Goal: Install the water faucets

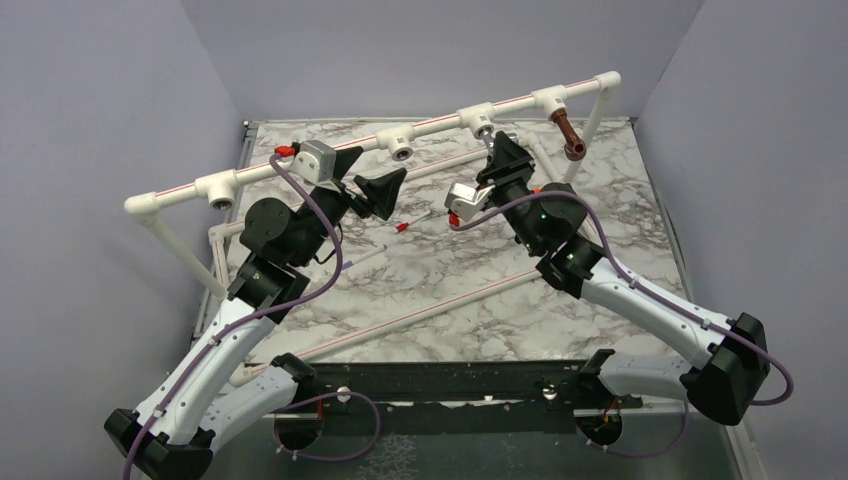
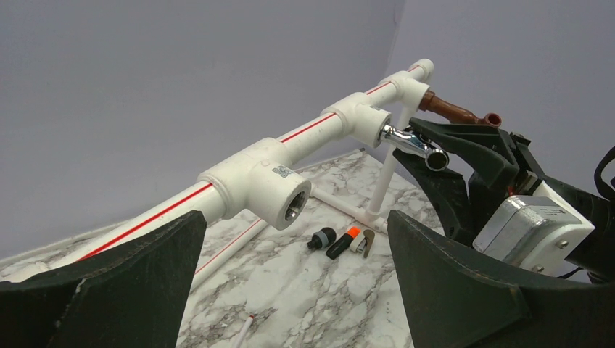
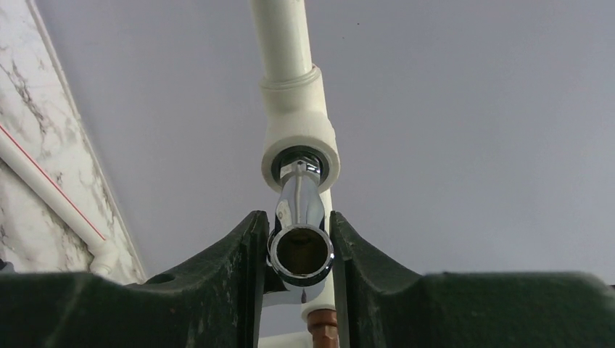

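Marble-patterned counter (image 1: pixel 450 285) carries a raised white pipe rail (image 1: pixel 440 124) with a thin red stripe, fitted with several white tee sockets. The chrome faucet (image 3: pixel 299 243) has its threaded end in one tee socket (image 3: pixel 299 134) toward the right of the rail, and its round open spout points back at the right wrist camera. The right end effector (image 3: pixel 298 221) is clenched on the chrome faucet, one dark finger pressed against each side of the spout. Next along the rail, close to its right-hand corner, the reddish-brown faucet (image 1: pixel 568 135) sits in another tee, its spout hanging down.

The left end effector (image 2: pixel 296 221) is released, its two black fingers spread wide with nothing between them. It hovers above the counter in front of a middle tee (image 2: pixel 279 194), whose threaded mouth faces the left wrist camera, well apart from both faucets.

On the counter under the rail lie a few small black and orange parts (image 2: pixel 341 241). A thin stick with a red tip (image 1: pixel 405 229) lies between the two arms.
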### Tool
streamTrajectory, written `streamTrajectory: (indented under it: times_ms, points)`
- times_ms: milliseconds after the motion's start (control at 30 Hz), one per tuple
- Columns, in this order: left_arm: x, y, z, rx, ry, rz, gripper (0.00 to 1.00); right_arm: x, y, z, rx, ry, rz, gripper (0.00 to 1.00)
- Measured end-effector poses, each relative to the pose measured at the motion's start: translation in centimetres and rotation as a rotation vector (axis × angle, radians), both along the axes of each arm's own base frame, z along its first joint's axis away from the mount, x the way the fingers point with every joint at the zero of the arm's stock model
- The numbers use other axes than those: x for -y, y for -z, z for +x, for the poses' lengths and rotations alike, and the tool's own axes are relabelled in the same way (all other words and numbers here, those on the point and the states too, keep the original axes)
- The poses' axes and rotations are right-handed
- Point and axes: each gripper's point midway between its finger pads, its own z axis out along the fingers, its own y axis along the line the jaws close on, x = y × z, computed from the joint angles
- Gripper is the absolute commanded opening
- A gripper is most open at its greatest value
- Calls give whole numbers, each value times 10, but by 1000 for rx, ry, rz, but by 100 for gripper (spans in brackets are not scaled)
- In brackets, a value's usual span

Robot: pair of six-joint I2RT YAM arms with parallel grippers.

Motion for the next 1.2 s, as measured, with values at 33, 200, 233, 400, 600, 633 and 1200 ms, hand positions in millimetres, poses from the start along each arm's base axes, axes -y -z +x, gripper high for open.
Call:
streamTrajectory:
  times_ms: [33,200,233,400,600,633,1200]
  points:
    - [0,0,0,0,0,0,96,0,-2,1,0,3,8,25]
    - [0,0,0,0,0,0,96,1,-4,1,-22,1,73,1]
    - [0,0,0,0,0,0,96,1,-4,1,-33,-1,91,0]
    - [0,0,0,0,0,0,96,-1,-1,1,-83,-26,200,1]
    - [0,0,0,0,0,0,96,-4,2,-2,-179,-71,411,0]
    - [0,0,0,0,0,0,96,-4,2,-3,-199,-80,456,1]
    - [0,0,0,0,0,0,96,-13,7,-9,-586,-189,1404,1]
